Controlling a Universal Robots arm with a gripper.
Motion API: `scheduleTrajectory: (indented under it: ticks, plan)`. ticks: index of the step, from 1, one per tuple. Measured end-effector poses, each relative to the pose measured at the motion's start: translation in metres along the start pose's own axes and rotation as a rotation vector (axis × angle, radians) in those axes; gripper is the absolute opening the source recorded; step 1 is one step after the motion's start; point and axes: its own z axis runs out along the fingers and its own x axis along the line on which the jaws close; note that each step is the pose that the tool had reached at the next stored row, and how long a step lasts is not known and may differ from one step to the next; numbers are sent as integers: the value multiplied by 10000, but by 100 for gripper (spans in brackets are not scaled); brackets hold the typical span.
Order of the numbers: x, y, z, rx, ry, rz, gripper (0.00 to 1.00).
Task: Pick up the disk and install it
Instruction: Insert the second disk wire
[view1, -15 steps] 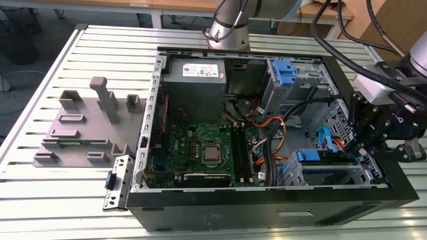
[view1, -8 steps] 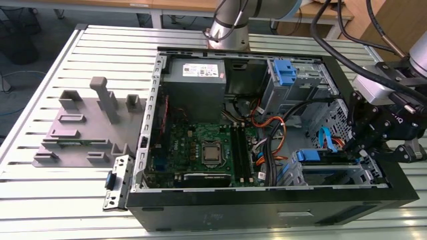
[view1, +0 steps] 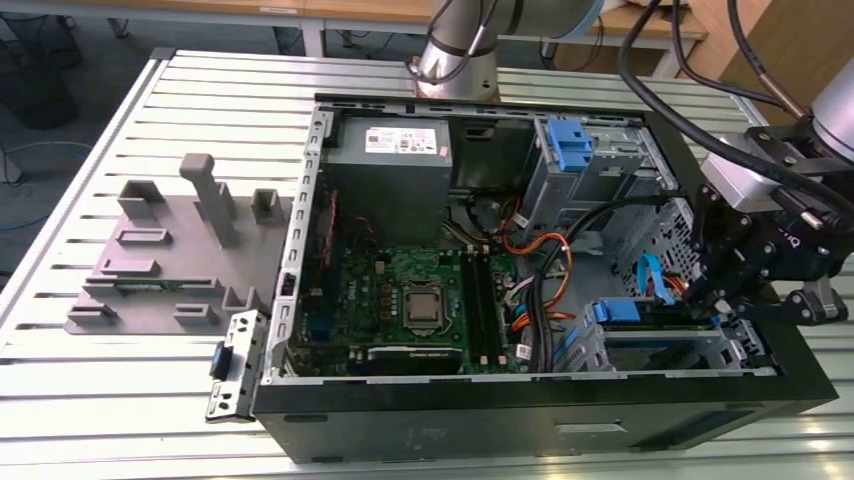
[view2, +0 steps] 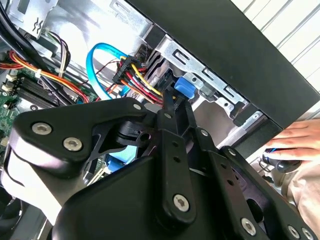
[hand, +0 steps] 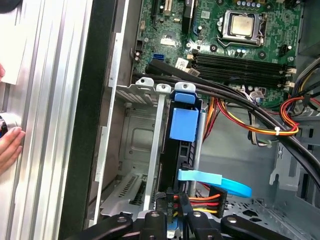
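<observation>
The disk (hand: 183, 125) stands on edge in the metal drive cage (hand: 135, 145) at the front corner of the open computer case (view1: 534, 415); its blue side rail and tab face up. In the exterior view the disk's blue rail (view1: 625, 312) shows in the cage on that view's right. My gripper (view1: 714, 300) hangs over the cage's cable end. In both wrist views the gripper (view2: 172, 102) (hand: 173, 207) has its black fingers drawn together, the tips right by the blue tab (view2: 182, 86) and the power plug (hand: 200, 200). Nothing shows between them.
Red, yellow and orange wires (hand: 260, 125) and a light blue flat cable (hand: 215, 180) run close to the gripper. The motherboard (view1: 400, 290), the grey power supply (view1: 390, 160) and a blue clip (view1: 567, 145) lie in the case. A grey fixture (view1: 174, 250) stands on the table. A person's hand (view2: 295, 140) rests beside the case.
</observation>
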Motion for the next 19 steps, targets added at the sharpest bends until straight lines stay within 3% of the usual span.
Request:
scheduleTrajectory:
  ticks: [9,11,12,15,19]
  plan:
    - [-2,0,2,0,0,0,24]
    - [-2,0,2,0,1,1,22]
    - [-2,0,2,0,1,0,17]
    - [-2,0,2,0,1,0,17]
    - [1,1,-68,0,0,0,17]
